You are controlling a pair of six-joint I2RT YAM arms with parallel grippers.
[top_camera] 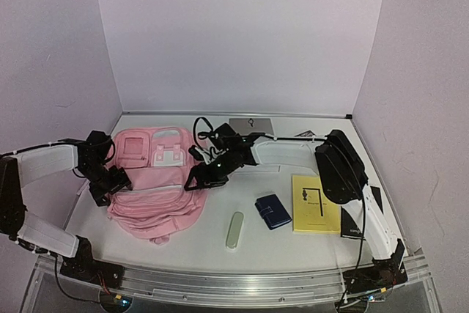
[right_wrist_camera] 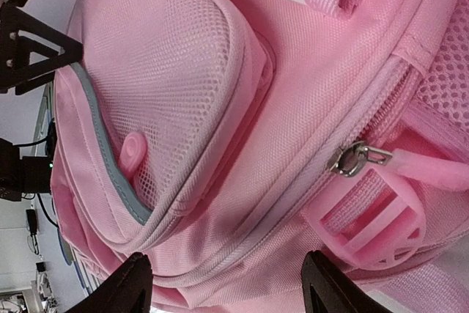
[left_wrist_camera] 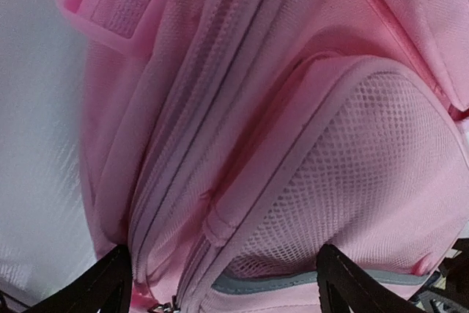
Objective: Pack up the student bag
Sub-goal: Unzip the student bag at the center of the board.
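White tabletop (top_camera: 205, 254), student bag (top_camera: 157, 196) – left jaws spread at its side, right jaws spread above it

This is looking like a robot lab test cell rather than a home or office: plain white panels (top_camera: 242, 34) are boxing in a white table (top_camera: 190, 247) on three sides. A left arm (top_camera: 44, 170) and a right arm (top_camera: 341, 166) are sitting bolted to a metal rail (top_camera: 234, 284) along its near edge, with a black cable (top_camera: 363, 243) trailing down to a base.

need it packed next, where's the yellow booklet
Top view: the yellow booklet lies on the table's right side, right of the navy wallet.
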